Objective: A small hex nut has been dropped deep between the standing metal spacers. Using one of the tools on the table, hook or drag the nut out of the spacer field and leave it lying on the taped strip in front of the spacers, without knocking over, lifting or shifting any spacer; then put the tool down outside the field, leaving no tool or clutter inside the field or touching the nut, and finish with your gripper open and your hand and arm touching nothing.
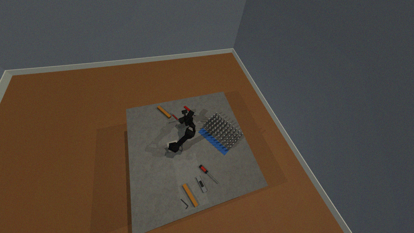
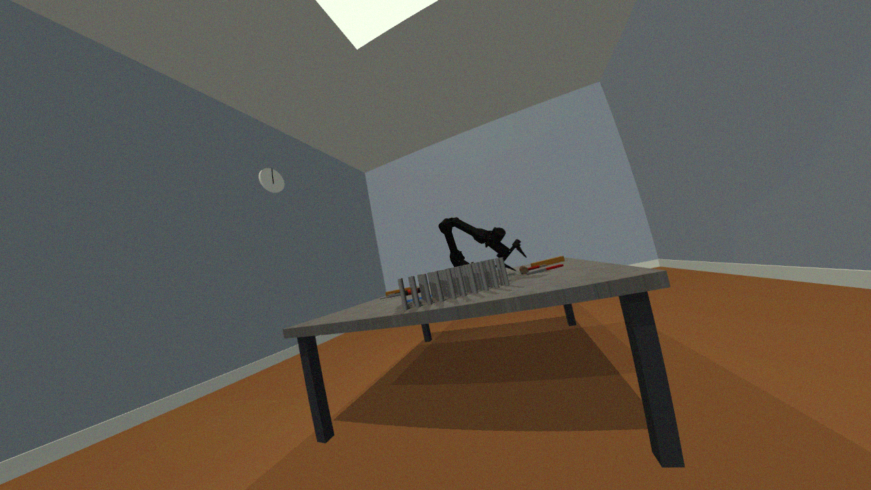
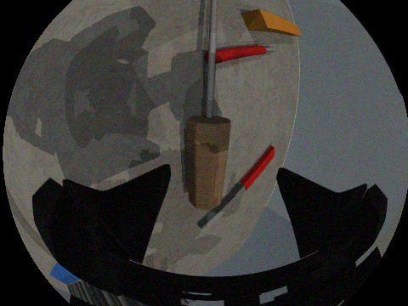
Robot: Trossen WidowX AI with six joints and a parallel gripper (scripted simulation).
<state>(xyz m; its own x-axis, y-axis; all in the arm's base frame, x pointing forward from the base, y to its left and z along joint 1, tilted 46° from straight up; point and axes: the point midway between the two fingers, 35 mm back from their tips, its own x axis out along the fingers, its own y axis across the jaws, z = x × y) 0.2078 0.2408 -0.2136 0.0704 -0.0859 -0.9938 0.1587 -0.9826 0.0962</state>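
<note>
My gripper (image 1: 182,116) (image 2: 520,263) (image 3: 227,172) is open at the table's far left part in the top view. A tool with a wooden handle (image 3: 206,170) (image 2: 523,269) and a thin metal shaft (image 3: 211,76) (image 1: 173,121) lies below and between the spread fingers, with a gap on each side of the handle in the wrist view. The metal spacers (image 1: 216,115) (image 2: 424,289) (image 3: 91,293) stand upright in rows. The blue taped strip (image 1: 212,141) (image 3: 64,273) runs along their front. I cannot make out the hex nut. The shaft's far end is cut off in the wrist view.
Near the tool are a red-handled tool (image 1: 174,116) (image 3: 238,53), a red-and-dark tool (image 1: 187,108) (image 3: 258,167) and an orange bar (image 1: 164,111) (image 3: 276,23). Farther off lie a screwdriver (image 1: 203,169), a grey device (image 1: 201,183), another orange bar (image 1: 190,195) and an L-shaped key (image 1: 184,203).
</note>
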